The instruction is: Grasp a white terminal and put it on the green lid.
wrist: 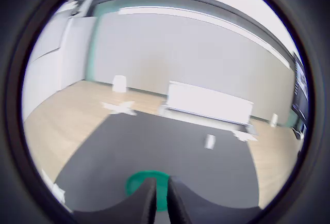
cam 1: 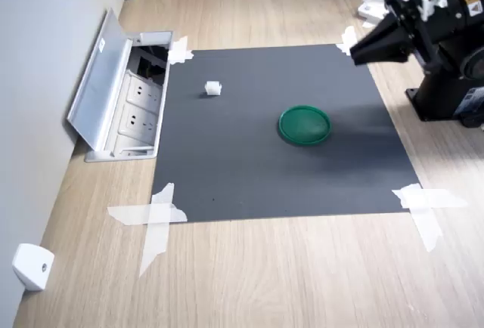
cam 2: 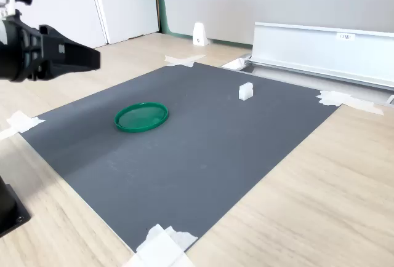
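Arm raised at the first exterior view's right edge, tool (cam 1: pixel 354 51) pointing level over the mat's (cam 1: pixel 249 169) corner, fingers nearly together and empty, touching nothing, white terminal (cam 1: pixel 213 88) on the mat well apart from the green lid (cam 1: pixel 305 125), both on the counter (cam 1: pixel 287 275)

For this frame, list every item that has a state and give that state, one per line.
gripper: shut, empty, raised above the mat edge
white terminal: lying on the mat, untouched, apart from the lid
green lid: flat on the mat, nothing on it
socket box cover: flipped open, sockets exposed
dark mat: flat, corners taped to the table
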Robot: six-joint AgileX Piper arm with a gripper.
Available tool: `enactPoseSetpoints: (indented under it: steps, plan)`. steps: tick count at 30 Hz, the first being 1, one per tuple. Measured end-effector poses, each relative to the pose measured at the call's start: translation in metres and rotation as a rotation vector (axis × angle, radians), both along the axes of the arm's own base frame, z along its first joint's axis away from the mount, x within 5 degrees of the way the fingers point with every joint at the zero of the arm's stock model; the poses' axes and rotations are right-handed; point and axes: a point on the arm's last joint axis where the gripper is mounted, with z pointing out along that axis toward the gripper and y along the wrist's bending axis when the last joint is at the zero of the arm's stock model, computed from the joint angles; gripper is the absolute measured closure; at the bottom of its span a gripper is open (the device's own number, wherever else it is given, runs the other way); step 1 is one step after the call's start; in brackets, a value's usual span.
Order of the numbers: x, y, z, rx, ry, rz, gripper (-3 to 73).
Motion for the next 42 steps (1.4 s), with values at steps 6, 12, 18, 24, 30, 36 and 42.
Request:
enactPoseSetpoints:
  steps: [6,12,18,24,30,36,42]
  plan:
    - [-0.001,0.004,0.0,0.0,0.0,0.078,61.6]
    - [0.0,0.002,0.0,0.0,0.0,0.044,61.6]
    - [0.001,-0.006,0.0,0.0,0.0,-0.128,61.6]
    - [0.001,-0.008,0.0,0.0,0.0,-0.164,61.6]
    - [0.001,-0.008,0.0,0.0,0.0,-0.164,61.6]
    - [0.001,-0.008,0.0,0.002,0.0,-0.163,61.6]
    - [0.001,-0.007,-0.001,0.018,0.019,-0.16,61.6]
